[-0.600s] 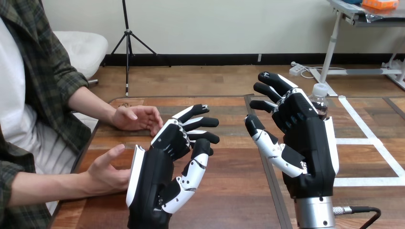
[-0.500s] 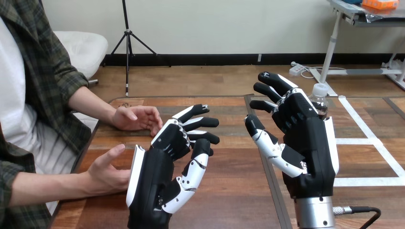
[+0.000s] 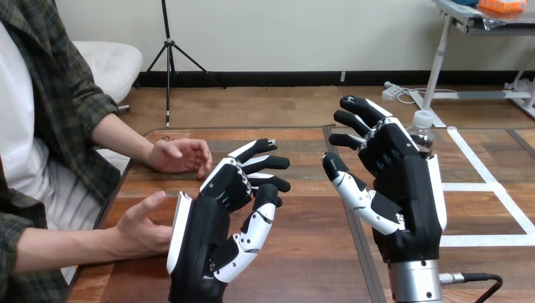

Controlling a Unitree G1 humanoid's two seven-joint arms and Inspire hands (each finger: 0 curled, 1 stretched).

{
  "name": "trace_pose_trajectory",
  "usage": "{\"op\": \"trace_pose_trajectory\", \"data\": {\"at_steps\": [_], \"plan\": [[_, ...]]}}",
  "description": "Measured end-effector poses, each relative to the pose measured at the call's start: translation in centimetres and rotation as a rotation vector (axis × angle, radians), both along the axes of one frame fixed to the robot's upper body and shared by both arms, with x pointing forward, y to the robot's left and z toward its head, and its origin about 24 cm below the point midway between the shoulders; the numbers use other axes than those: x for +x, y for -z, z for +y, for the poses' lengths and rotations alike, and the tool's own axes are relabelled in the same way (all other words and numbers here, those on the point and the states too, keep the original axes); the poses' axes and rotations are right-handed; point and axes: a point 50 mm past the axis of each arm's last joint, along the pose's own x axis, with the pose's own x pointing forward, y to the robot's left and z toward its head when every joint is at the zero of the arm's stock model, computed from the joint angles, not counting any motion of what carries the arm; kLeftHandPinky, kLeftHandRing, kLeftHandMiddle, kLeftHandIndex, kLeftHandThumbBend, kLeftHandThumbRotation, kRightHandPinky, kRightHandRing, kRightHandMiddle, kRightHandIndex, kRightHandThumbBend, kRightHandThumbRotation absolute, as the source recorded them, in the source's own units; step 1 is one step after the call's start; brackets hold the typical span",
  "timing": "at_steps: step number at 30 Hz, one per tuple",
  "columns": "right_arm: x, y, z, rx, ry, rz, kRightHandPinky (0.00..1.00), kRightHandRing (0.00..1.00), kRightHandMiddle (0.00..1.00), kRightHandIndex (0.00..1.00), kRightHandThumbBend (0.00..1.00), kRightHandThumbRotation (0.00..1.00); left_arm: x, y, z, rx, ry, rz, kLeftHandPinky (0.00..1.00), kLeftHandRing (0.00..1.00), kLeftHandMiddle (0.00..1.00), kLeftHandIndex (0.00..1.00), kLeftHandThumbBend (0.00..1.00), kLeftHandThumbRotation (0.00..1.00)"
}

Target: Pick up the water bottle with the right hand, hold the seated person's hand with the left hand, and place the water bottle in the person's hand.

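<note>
Water bottle (image 3: 421, 131): one, of clear plastic with a round white cap, upright on the counter (image 3: 303, 252) at its far right. Mostly hidden behind the raised right hand (image 3: 409, 196), with only cap and shoulder showing above the knuckles; whether it touches that hand, impossible to tell. Two robot hands, each black with a white shell along one edge and jointed black-and-white fingers, both held up above the counter. Right hand released, fingers spread and only lightly bent, thumb out toward the middle, nothing in its grasp. Left hand (image 3: 202, 243) low and left of centre, also released, fingers loosely bent forward, grasping nothing. Two hands of the person at the view's left. Upper hand (image 3: 180, 155) resting on the counter near its far left corner, fingers gently curled, well apart from both robot hands. Lower hand (image 3: 142, 226) open with thumb up, just beside the left hand's white shell; touching or not, impossible to tell. One counter, of smooth brown wooden planks, with straight white tape lines (image 3: 479, 187) across its right part. Against the frame half a second back, almost nothing changed: right hand a trace further left, bottle in the same spot.
</note>
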Motion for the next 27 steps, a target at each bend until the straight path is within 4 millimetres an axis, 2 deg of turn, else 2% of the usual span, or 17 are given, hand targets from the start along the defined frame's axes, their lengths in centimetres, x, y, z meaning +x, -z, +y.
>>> {"op": "trace_pose_trajectory", "data": {"at_steps": [11,19,27], "plan": [[-0.1,-0.2,-0.2,-0.043,0.019,-0.029,0.7,0.81,0.85,0.77,0.57,0.01,0.0,0.0,0.1,-0.011,-0.004,0.002,0.46,0.58,0.69,0.76,0.23,0.37],[-0.1,-0.9,-0.8,-0.135,0.085,-0.127,0.7,0.8,0.85,0.77,0.61,0.0,0.0,0.0,0.1,-0.011,-0.004,0.003,0.46,0.58,0.68,0.76,0.24,0.38],[0.5,-1.9,-1.4,-0.211,0.156,-0.235,0.72,0.82,0.84,0.79,0.64,0.05,0.0,0.0,0.1,-0.009,-0.002,0.005,0.46,0.57,0.68,0.76,0.25,0.39]]}}
